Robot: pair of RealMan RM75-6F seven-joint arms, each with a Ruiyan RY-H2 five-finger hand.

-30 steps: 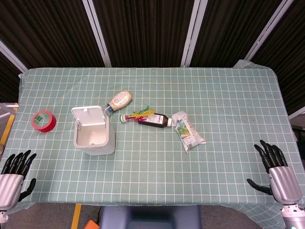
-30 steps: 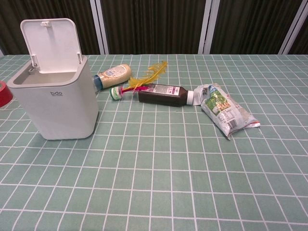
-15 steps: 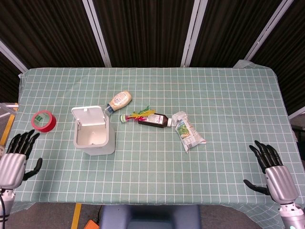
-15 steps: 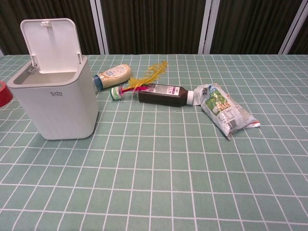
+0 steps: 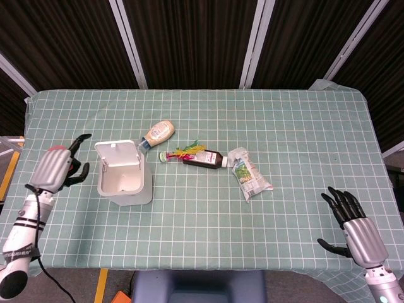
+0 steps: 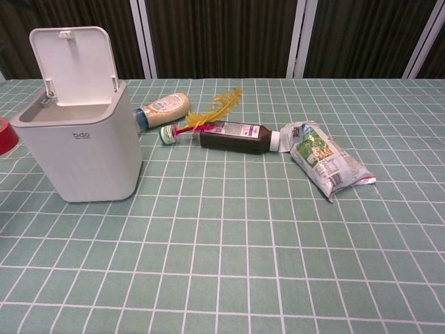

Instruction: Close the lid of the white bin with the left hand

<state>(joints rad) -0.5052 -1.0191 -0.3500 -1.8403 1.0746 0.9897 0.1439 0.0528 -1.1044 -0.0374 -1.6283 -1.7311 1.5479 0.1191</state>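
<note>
Plainly, white bin (image 6: 80,142) lid (image 6: 73,66) stands upright; left robot hand (image 5: 58,169) spread, empty.

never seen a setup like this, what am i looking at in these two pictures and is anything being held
It is a two-armed robot with human-like hands at a table. One picture looks down from its head, the other looks forward from its chest. The left hand hangs beside the white bin, whose lid stands open. The right hand is at the near right edge. Both hold nothing. On the cloth lie a sauce bottle, a dark bottle, a feather toy and a snack packet; red tape sits behind the left hand.
</note>
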